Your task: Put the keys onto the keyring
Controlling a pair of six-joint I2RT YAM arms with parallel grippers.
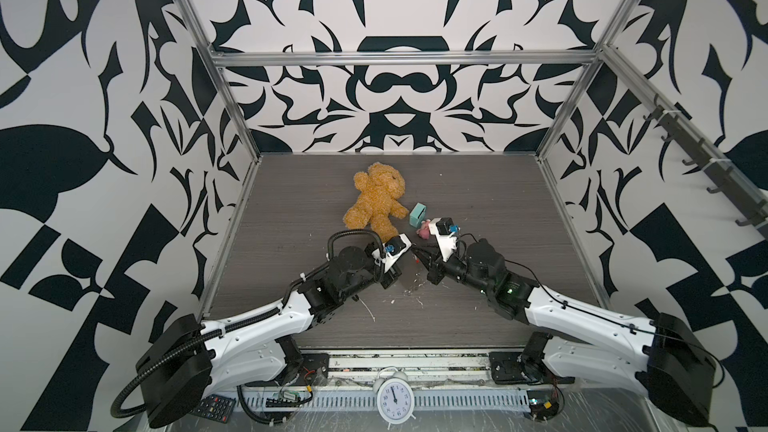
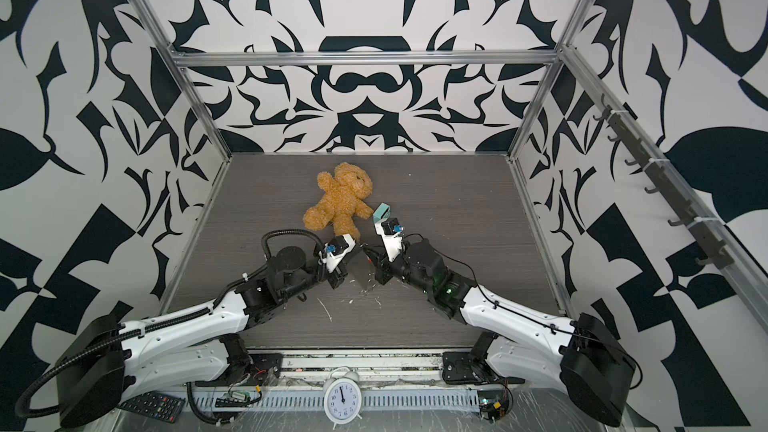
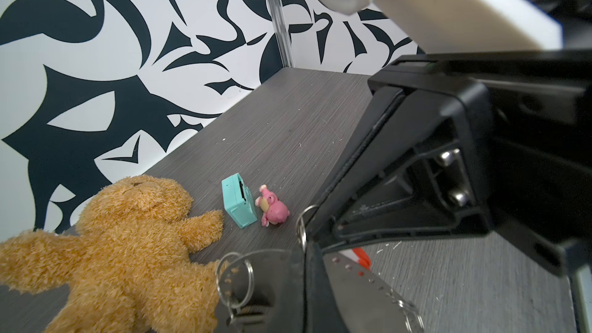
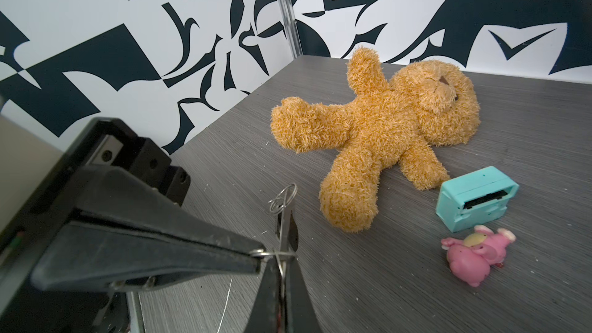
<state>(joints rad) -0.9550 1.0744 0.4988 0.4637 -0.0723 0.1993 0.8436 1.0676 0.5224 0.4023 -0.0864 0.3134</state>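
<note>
Mid-table, on the near side of the teddy bear, the left gripper and right gripper meet tip to tip, both shut or nearly so. The left one pinches the keyring by its wire. What the right one nips is hidden, though the red tag shows just beneath it. Threading looks under way, not finished: no key visibly hangs on the ring, and the black fob cannot be made out.

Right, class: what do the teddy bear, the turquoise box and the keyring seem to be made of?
The teddy bear: plush fabric, golden-brown, shaggy matte pile. The turquoise box: probably moulded plastic, smooth matte faces, crisp edges, a cut slot. The keyring: looks like thin metal wire, silver, with bright glints.
</note>
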